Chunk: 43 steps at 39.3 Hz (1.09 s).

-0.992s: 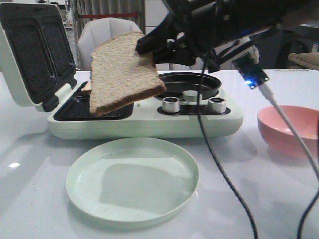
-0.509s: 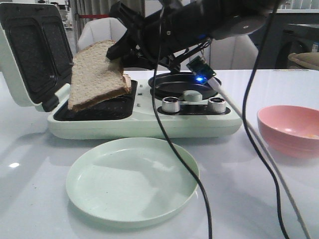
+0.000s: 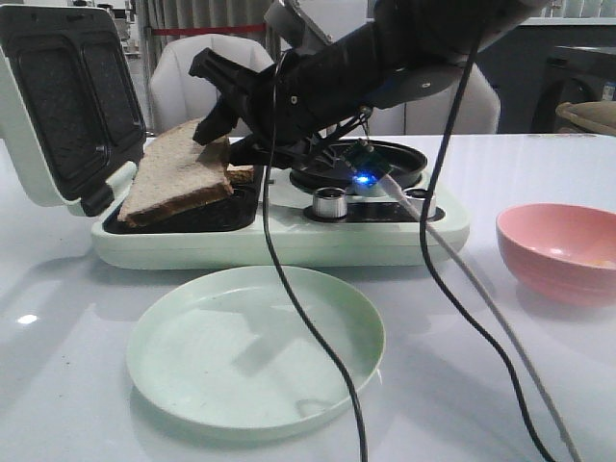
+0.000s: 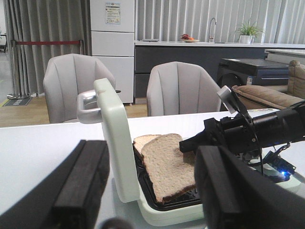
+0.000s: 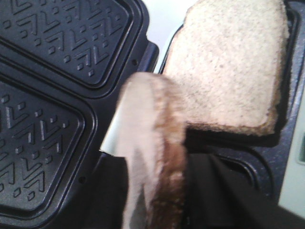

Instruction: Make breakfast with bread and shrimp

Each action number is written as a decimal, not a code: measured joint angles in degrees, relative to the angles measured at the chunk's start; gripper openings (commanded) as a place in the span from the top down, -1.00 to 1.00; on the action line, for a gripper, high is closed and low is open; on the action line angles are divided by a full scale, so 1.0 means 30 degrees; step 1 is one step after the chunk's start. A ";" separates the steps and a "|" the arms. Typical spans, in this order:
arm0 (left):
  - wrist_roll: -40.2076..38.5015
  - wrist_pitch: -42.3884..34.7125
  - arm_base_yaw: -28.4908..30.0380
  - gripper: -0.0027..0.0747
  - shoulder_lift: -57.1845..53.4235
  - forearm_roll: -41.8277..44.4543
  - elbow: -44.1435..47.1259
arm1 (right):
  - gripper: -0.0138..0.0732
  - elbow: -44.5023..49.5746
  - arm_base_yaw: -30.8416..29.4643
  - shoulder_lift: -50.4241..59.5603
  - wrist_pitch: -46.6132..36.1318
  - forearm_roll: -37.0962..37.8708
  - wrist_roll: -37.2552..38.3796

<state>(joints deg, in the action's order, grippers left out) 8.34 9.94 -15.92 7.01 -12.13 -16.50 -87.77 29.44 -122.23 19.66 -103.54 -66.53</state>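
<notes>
My right pincer (image 3: 219,123) was opening at the upper corner of a bread slice (image 3: 178,178), black fingers letting go of the crust. From my right wrist camera, that slice (image 5: 155,157) ran edge-on between the fingers, blurred and close. The slice hung tilted, its lower edge down in the sandwich maker's (image 3: 279,236) left well, its top leaning toward the pincer. The second bread slice (image 5: 228,67) lay flat in the well behind it, partly covered in the front view.

The right arm (image 3: 385,58) reached in from the upper right, stretched leftward and sloping down across the appliance, passing above the round black pan (image 3: 399,159) and the knobs (image 3: 330,203). Its cables (image 3: 289,289) drooped over the pale green plate (image 3: 255,346) in front.

My left pincer (image 4: 152,191) was released, its two black fingers wide apart with nothing between them, held off to the side and looking at the open lid (image 4: 116,143) end-on.

A pink bowl (image 3: 561,250) sat on the white bench (image 3: 77,366) to the right. I could not make out any shrimp.
</notes>
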 measured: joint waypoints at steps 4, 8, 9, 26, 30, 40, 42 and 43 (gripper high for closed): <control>0.0000 0.0000 0.0000 -0.25 0.0000 0.0000 0.0000 | -0.66 0.0000 0.0125 0.0000 -0.0385 0.0000 -0.0289; 0.0000 0.0000 0.0000 -0.25 0.0000 0.0000 0.0000 | -0.66 0.0000 0.0172 0.0000 -0.0819 0.0000 -0.1053; 0.0000 0.0000 0.0000 -0.25 0.0000 0.0000 0.0000 | -0.66 0.0000 0.0172 0.0000 -0.1002 0.0000 -0.1353; 0.0000 0.0000 0.0000 -0.25 0.0000 0.0000 0.0000 | -0.66 0.0869 0.0172 0.4743 -0.2062 0.4706 -0.2357; 0.0000 0.0000 0.0000 -0.25 0.0000 0.0000 0.0000 | -0.66 0.1927 0.0172 0.6838 -0.1845 0.6146 -0.2357; 0.0000 0.0000 0.0000 -0.25 0.0000 0.0000 0.0000 | -0.66 0.5493 0.0172 1.2501 -0.0298 1.0591 -0.1019; 0.0000 0.0000 0.0000 -0.25 0.0000 0.0000 0.0000 | -0.66 0.6096 0.0172 1.3398 -0.0020 1.1847 -0.0146; 0.0000 0.0000 0.0000 -0.25 0.0000 0.0000 0.0000 | -0.66 0.6339 0.0172 1.3862 0.0180 1.2459 0.0469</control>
<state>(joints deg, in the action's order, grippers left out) 8.34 9.94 -15.92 7.01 -12.13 -16.50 -68.75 29.95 -80.64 20.20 -66.16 -65.12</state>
